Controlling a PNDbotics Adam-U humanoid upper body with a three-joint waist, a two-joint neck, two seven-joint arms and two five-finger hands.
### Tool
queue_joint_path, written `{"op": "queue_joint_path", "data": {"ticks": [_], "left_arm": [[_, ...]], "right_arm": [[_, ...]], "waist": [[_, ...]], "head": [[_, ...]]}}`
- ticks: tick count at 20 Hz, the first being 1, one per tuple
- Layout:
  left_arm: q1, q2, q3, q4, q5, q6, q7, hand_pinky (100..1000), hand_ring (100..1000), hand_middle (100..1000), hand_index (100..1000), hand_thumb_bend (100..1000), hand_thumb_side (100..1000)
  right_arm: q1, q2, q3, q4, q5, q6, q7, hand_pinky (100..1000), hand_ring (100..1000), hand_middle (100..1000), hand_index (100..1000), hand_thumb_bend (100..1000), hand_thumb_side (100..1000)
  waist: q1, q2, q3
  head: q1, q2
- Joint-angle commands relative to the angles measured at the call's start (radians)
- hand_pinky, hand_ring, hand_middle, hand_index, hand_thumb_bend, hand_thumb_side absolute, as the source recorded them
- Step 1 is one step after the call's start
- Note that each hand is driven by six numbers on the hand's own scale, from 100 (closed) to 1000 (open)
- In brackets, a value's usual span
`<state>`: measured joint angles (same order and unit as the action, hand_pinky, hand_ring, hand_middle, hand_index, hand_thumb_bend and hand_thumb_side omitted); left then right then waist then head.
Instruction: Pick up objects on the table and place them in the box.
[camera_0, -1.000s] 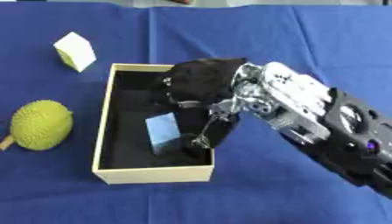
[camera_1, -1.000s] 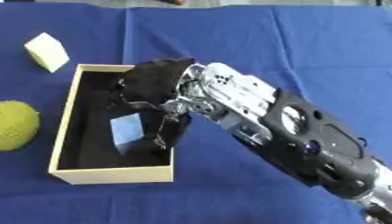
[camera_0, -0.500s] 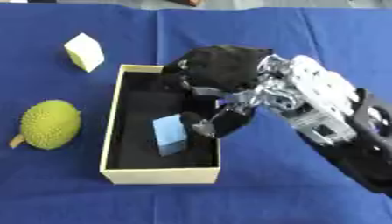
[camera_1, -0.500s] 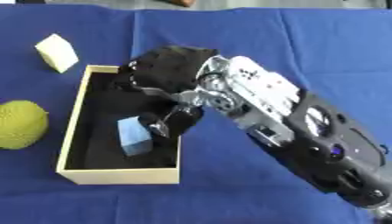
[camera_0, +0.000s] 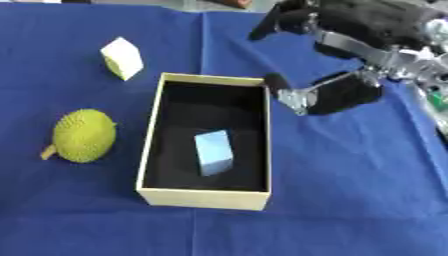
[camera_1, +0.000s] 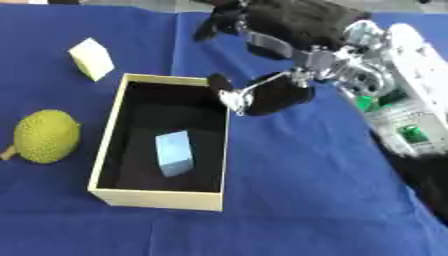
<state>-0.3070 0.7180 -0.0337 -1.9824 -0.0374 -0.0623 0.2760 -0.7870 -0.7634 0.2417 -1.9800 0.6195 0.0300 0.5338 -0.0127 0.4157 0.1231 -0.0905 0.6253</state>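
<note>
Right hand (camera_0: 350, 60): open, raised beside the box's right wall, holding nothing.
Box (camera_0: 208, 199) interior, lower left of hand: partly occupied by a light blue block (camera_0: 213, 152); dark floor bare around it.
Left of hand, beyond box: white cube (camera_0: 122, 58) and green spiky fruit (camera_0: 83, 136).
Below hand: bare blue cloth (camera_0: 350, 190).

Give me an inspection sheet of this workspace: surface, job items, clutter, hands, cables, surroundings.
Surface: blue cloth covers the table, lightly creased.
Job's things: open cream box with black lining; light blue block lies inside it, near the front. Pale yellow-white block sits on the cloth beyond the box's far left corner. Spiky green fruit lies left of the box, apart from it.
Clutter: nothing seen.
Hands: right hand is raised above the cloth by the box's far right corner, fingers relaxed, holding nothing. Left hand not in view.
Cables: thin silver linkages on the right hand only.
Surroundings: a strip of floor past the far edge; nothing identifiable.
</note>
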Motion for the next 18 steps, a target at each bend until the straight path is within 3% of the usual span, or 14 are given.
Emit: {"op": "queue_joint_path", "data": {"ticks": [1, 4, 6, 7, 8, 9, 11, 12, 15, 18], "left_arm": [[-0.016, 0.106, -0.049, -0.009, -0.048, 0.046, -0.044, 824, 775, 701, 875, 100, 608], [-0.042, 0.178, -0.115, 0.009, -0.092, 0.090, -0.088, 829, 778, 707, 878, 148, 608], [-0.049, 0.231, -0.123, -0.004, -0.125, 0.123, -0.121, 829, 778, 707, 878, 148, 608], [-0.050, 0.256, -0.119, -0.011, -0.141, 0.139, -0.137, 848, 795, 739, 879, 296, 614], [-0.053, 0.279, -0.126, -0.011, -0.157, 0.155, -0.153, 853, 800, 747, 884, 350, 619], [-0.057, 0.304, -0.142, -0.010, -0.173, 0.171, -0.169, 853, 800, 747, 884, 319, 636], [-0.064, 0.348, -0.187, -0.015, -0.205, 0.202, -0.200, 857, 804, 754, 890, 350, 669], [-0.070, 0.357, -0.210, -0.016, -0.219, 0.217, -0.215, 861, 804, 763, 895, 394, 701], [-0.099, 0.358, -0.282, -0.009, -0.266, 0.250, -0.262, 862, 804, 764, 895, 398, 705], [-0.120, 0.343, -0.304, 0.001, -0.315, 0.254, -0.311, 862, 804, 764, 895, 398, 705]], "right_arm": [[0.014, -0.073, -0.082, -0.020, -0.052, -0.018, -0.049, 878, 783, 748, 841, 100, 406], [0.041, -0.103, -0.136, -0.020, -0.096, -0.040, -0.093, 877, 781, 746, 837, 100, 395], [0.053, -0.113, -0.149, -0.020, -0.129, -0.047, -0.125, 877, 781, 746, 837, 100, 395], [0.056, -0.117, -0.151, -0.020, -0.145, -0.048, -0.142, 873, 775, 741, 829, 100, 405], [0.065, -0.125, -0.161, -0.020, -0.161, -0.044, -0.158, 872, 774, 740, 828, 100, 408], [0.074, -0.132, -0.178, -0.020, -0.177, -0.040, -0.174, 872, 774, 740, 828, 100, 411], [0.090, -0.144, -0.200, -0.020, -0.208, -0.039, -0.205, 871, 771, 737, 825, 100, 417], [0.096, -0.149, -0.205, -0.020, -0.223, -0.037, -0.220, 870, 770, 736, 823, 100, 416], [0.114, -0.166, -0.212, -0.020, -0.270, -0.033, -0.267, 870, 769, 736, 823, 100, 415], [0.127, -0.181, -0.210, -0.020, -0.318, -0.031, -0.316, 870, 769, 736, 823, 100, 415]], "waist": [[0.008, -0.026, -0.004], [0.009, -0.026, -0.010], [0.005, -0.026, -0.012], [0.003, -0.026, -0.014], [0.007, -0.024, -0.024], [0.008, -0.023, -0.034], [0.008, -0.021, -0.046], [0.008, -0.020, -0.048], [0.009, -0.021, -0.046], [0.008, -0.021, -0.041]], "head": [[-0.002, 0.008], [0.002, 0.011], [0.005, 0.012], [0.008, 0.011], [0.015, 0.011], [0.021, 0.010], [0.028, 0.008], [0.028, 0.009], [0.024, 0.010], [0.019, 0.011]]}}
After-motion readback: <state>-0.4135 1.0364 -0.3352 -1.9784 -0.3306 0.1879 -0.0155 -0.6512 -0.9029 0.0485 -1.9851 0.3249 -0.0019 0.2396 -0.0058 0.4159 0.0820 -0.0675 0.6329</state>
